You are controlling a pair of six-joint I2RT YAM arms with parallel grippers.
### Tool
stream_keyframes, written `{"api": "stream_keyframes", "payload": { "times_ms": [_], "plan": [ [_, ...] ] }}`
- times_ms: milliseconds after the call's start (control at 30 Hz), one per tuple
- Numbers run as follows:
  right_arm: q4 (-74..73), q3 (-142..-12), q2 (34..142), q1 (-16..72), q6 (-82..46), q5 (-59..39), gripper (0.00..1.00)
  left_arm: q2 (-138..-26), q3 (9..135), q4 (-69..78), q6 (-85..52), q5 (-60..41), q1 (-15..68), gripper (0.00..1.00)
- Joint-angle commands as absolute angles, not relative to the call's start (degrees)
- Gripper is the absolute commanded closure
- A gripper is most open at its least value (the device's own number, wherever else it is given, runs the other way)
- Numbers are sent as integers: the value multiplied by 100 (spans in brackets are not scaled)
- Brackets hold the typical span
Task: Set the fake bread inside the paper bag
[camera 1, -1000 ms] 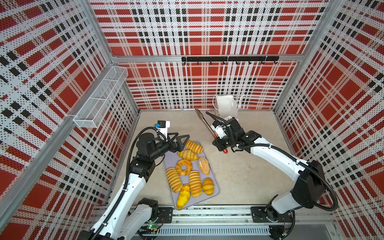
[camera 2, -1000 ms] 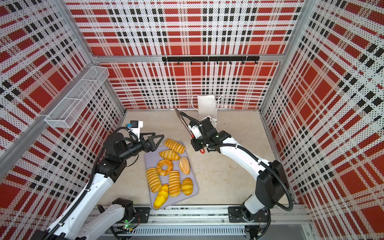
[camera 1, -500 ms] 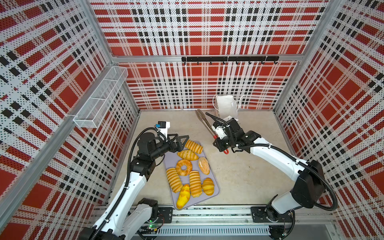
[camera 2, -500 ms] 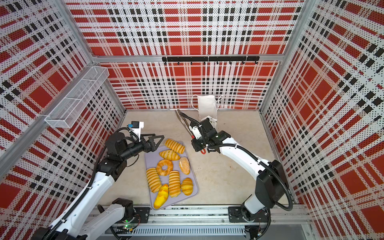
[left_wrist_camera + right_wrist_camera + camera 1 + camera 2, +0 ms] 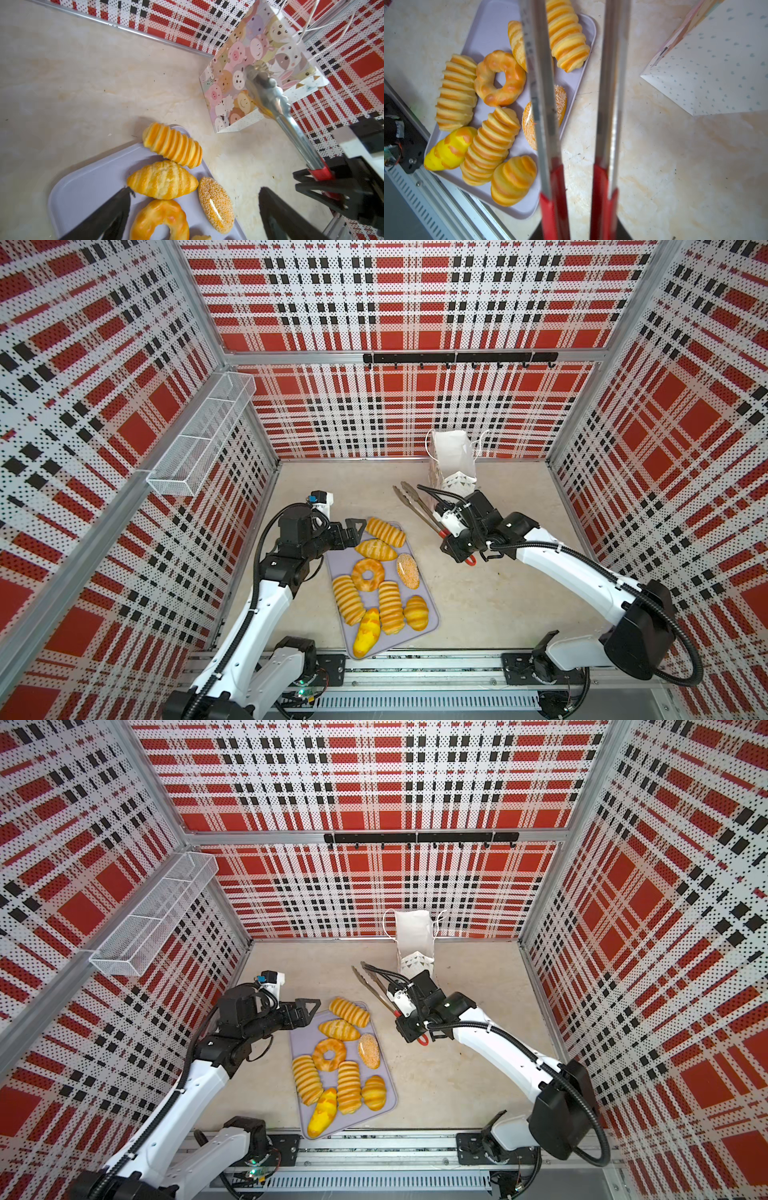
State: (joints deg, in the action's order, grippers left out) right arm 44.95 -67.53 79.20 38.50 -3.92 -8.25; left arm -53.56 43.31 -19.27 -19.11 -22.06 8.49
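Observation:
Several pieces of fake bread lie on a lavender tray (image 5: 340, 562): striped loaves, a ring doughnut (image 5: 368, 575), a sesame roll (image 5: 407, 570) and a yellow bun (image 5: 365, 635). The white paper bag (image 5: 454, 456) stands upright at the back wall; its cartoon side shows in the left wrist view (image 5: 249, 68). My right gripper (image 5: 445, 531) is shut on the red handles of metal tongs (image 5: 415, 506), whose tips are spread and empty beside the bag. My left gripper (image 5: 357, 527) hangs open over the tray's far end, near the doughnut (image 5: 160, 220) and the sesame roll (image 5: 216, 205).
A white wire-mesh basket (image 5: 199, 439) is fixed on the left wall. A black hook rail (image 5: 457, 358) runs along the back wall. Plaid walls close in three sides, and a metal rail (image 5: 374, 659) borders the front edge by the tray.
The tongs' arms have spread apart in my right gripper. My left gripper has come lower, and my right gripper has shifted across the table.

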Motion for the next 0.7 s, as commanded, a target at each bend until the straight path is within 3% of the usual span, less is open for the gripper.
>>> {"api": "stream_keyframes", "payload": {
  "times_ms": [0, 333, 667],
  "plan": [
    [4826, -6854, 7576, 3937, 28, -589, 73, -5220, 4498, -2138, -1947, -2035, 835, 2],
    [5660, -7090, 7263, 4239, -288, -223, 73, -5277, 4682, -3014, -1786, -2297, 1214, 2],
    [5742, -6589, 6897, 4408, -1314, -1200, 77, -5229, 4653, -2716, -2089, -2401, 2020, 2]
  ]
}}
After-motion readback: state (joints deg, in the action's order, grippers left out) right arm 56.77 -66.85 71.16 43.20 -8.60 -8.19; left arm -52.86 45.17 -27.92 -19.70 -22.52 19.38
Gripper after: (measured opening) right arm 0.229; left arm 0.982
